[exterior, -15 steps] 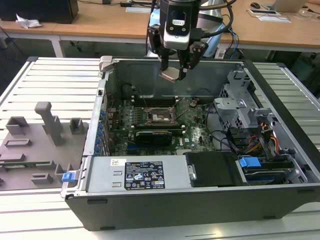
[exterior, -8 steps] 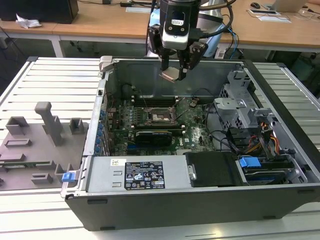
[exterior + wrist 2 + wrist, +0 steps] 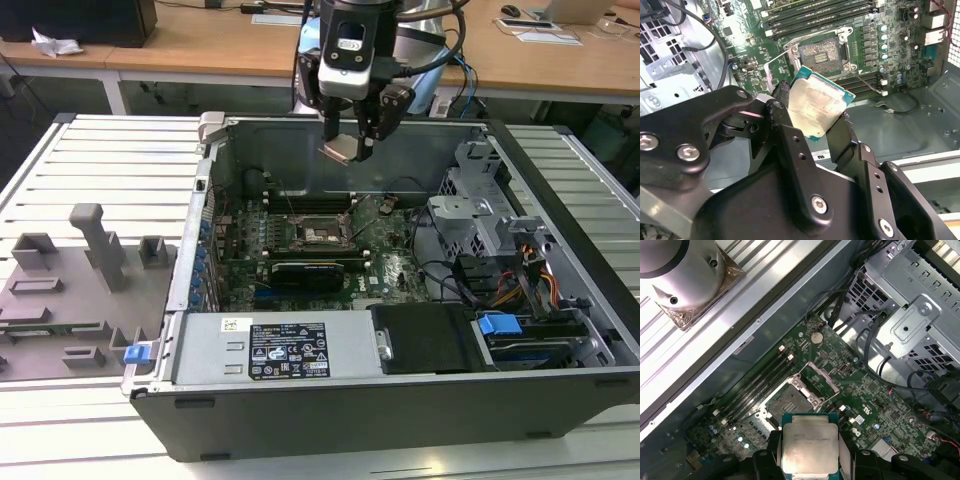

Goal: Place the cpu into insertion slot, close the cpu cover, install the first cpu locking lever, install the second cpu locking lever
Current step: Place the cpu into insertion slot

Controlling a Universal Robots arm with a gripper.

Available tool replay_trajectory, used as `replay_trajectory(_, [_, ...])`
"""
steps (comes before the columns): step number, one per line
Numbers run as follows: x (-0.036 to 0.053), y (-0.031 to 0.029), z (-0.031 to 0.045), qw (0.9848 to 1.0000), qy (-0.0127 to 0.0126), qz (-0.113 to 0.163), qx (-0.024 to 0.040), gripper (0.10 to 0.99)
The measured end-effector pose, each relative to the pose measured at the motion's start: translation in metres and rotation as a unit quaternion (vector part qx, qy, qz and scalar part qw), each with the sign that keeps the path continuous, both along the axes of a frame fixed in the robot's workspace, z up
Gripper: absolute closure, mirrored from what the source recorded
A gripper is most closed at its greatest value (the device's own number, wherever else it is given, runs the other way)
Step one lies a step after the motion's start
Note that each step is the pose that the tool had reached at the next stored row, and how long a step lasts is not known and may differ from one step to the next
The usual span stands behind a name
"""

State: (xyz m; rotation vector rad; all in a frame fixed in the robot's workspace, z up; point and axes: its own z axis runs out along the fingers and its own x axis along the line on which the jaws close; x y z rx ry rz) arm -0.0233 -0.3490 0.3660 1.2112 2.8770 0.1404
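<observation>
On the slatted metal table (image 3: 100, 140), an open computer case (image 3: 400, 400) lies on its side. It takes up the middle and the exterior view's right of the table. A grey fixture block (image 3: 70, 290) with upright pegs sits beside the case, toward the table's edge at the exterior view's left.

Inside the case the green motherboard (image 3: 385, 255) lies flat, facing up. The arm's black hand (image 3: 350, 140) hangs over the case's far wall, near the table's far edge and well above the board.

The insertion slot (image 3: 322, 232) sits near the middle of the board, just beside the long black memory slots (image 3: 815, 12). In both wrist views the slot (image 3: 822, 52) (image 3: 788, 400) looks bare, its contact field exposed. The cpu cover (image 3: 827, 377) is swung up off the slot, standing open along one side.

The hand's two fingers (image 3: 782, 115) are closed on opposite edges of the cpu (image 3: 817, 107). They hold it in the air, clear of the slot, its pale metal top (image 3: 810, 447) facing up toward the wrist. In the exterior view the cpu (image 3: 338, 150) hangs tilted.
</observation>
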Motion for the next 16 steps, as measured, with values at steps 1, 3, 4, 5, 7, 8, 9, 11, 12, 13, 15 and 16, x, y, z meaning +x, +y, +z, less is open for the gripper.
replay_trajectory(1, [0.0000, 0.0000, -0.0001, 1.0000, 0.0000, -0.004, 0.0000, 0.545])
replay_trajectory(3, [0.0000, 0.0000, -0.0001, 1.0000, 0.0000, -0.009, 0.0000, 0.545])
replay_trajectory(4, [0.0000, 0.0000, -0.0001, 0.9999, 0.0000, -0.013, 0.0000, 0.545])
replay_trajectory(5, [0.0000, 0.0000, -0.0002, 0.9999, 0.0000, -0.017, 0.0000, 0.545])
replay_trajectory(7, [0.0000, 0.0000, -0.0002, 0.9998, 0.0000, -0.021, 0.0001, 0.545])
replay_trajectory(8, [0.0000, 0.0000, -0.0002, 0.9997, 0.0000, -0.025, 0.0000, 0.545])
replay_trajectory(9, [0.0000, 0.0000, -0.0003, 0.9996, 0.0000, -0.027, 0.0001, 0.545])
replay_trajectory(11, [0.0000, 0.0000, -0.0003, 0.9995, 0.0000, -0.033, 0.0000, 0.545])
replay_trajectory(12, [0.0000, 0.0000, -0.0007, 0.9992, 0.0000, -0.039, 0.0001, 0.545])
replay_trajectory(13, [0.0000, 0.0000, -0.0011, 0.9988, 0.0000, -0.050, 0.0000, 0.545])
replay_trajectory(15, [0.0000, 0.0000, -0.0020, 0.9977, 0.0000, -0.068, 0.0000, 0.545])
replay_trajectory(16, [0.0000, 0.0000, -0.0025, 0.9968, 0.0001, -0.079, 0.0000, 0.545])
